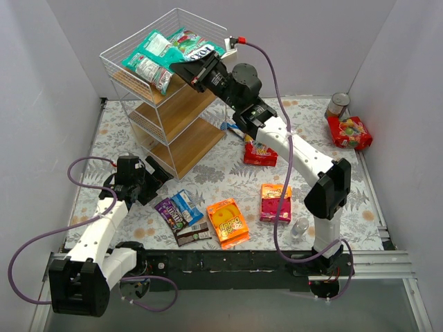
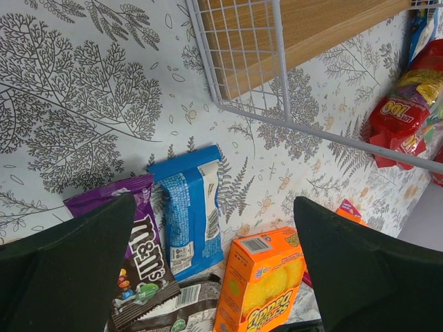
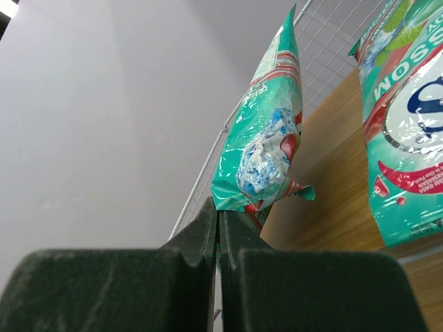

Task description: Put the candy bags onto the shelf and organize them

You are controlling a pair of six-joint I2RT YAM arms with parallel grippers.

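Observation:
The shelf [image 1: 181,111] stands at the far left; its bottom corner also shows in the left wrist view [image 2: 249,62]. Teal-green bags [image 1: 190,43] lie on its top tier. My right gripper [image 1: 181,71] is over that tier, shut [image 3: 218,211] on the edge of one teal-green bag [image 3: 266,149]; another teal bag [image 3: 405,138] lies beside it. My left gripper [image 1: 158,181] is open [image 2: 214,200] and empty, low over the purple pack [image 2: 138,256], blue pack [image 2: 190,214] and brown pack [image 2: 173,311]. The orange bag [image 1: 227,222] lies to their right.
A pink-orange bag [image 1: 275,202], a red bag [image 1: 260,153] and a small blue packet [image 1: 234,129] lie mid-table. Another red bag [image 1: 349,131] and a silver tin can [image 1: 338,105] sit at the far right. A clear cup [image 1: 300,229] stands by the right arm's base.

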